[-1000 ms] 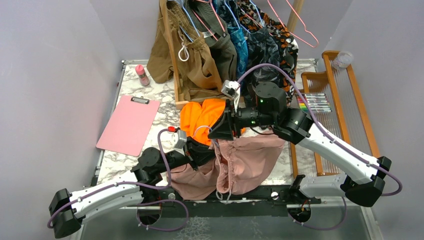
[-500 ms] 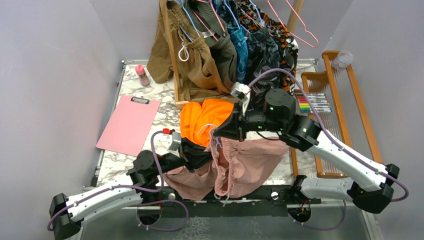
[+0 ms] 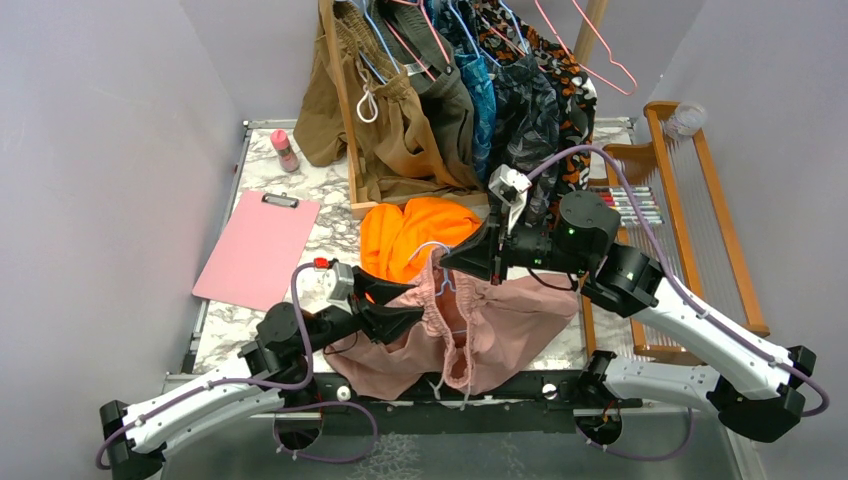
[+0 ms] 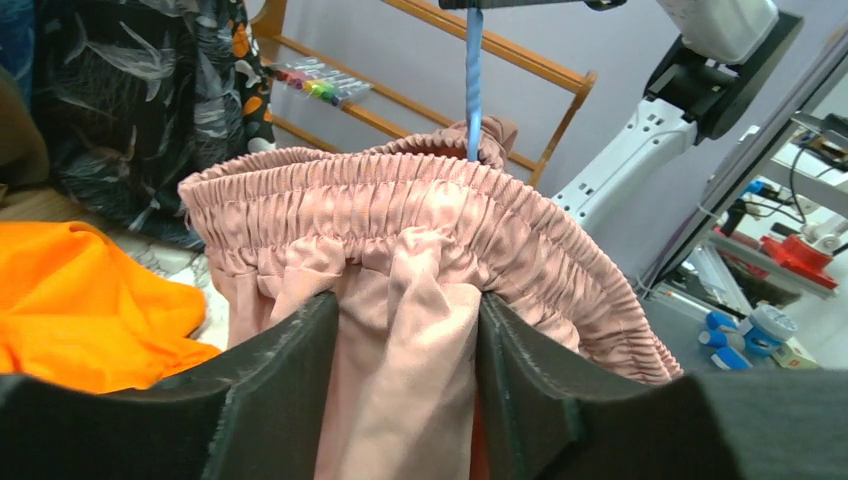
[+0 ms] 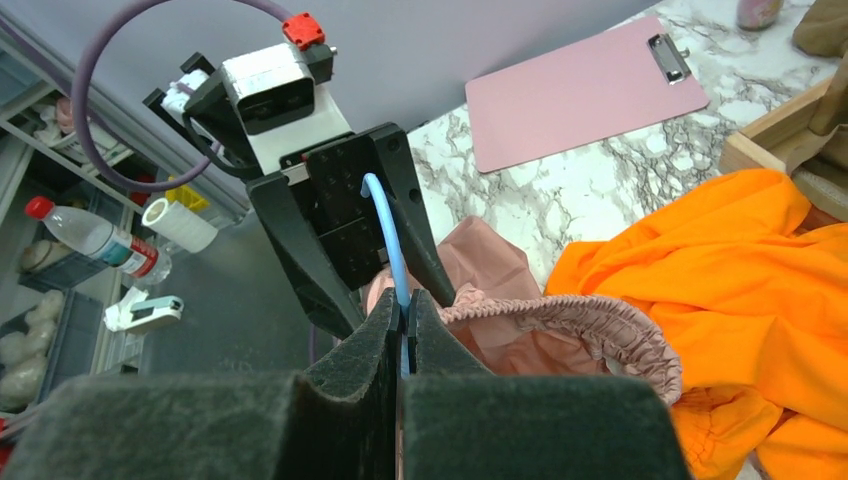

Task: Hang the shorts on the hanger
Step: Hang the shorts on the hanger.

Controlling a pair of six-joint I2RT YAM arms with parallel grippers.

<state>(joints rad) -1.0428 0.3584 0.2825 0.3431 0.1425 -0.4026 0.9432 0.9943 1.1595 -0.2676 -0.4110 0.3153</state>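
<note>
The dusty pink shorts (image 3: 500,325) lie bunched at the table's near edge, their gathered waistband (image 4: 420,195) lifted. The light blue hanger (image 5: 385,225) runs down into the waistband, its wire (image 4: 473,80) coming straight down from above in the left wrist view. My right gripper (image 3: 445,262) is shut on that wire, pads (image 5: 425,330) pinched together around it. My left gripper (image 3: 412,308) sits just left of the waistband with its jaws apart. A loose fold of pink fabric (image 4: 400,360) hangs between its pads (image 4: 290,370).
Bright orange shorts (image 3: 415,235) lie just behind the pink ones. A wooden rack (image 3: 345,110) of hung clothes stands at the back, with pink wire hangers (image 3: 590,50) above. A pink clipboard (image 3: 258,248) lies left, a wooden frame (image 3: 690,200) and markers (image 3: 630,205) right.
My right gripper closed on the hanger wire. My left gripper's jaws spread apart and the arm drew back to the left.
</note>
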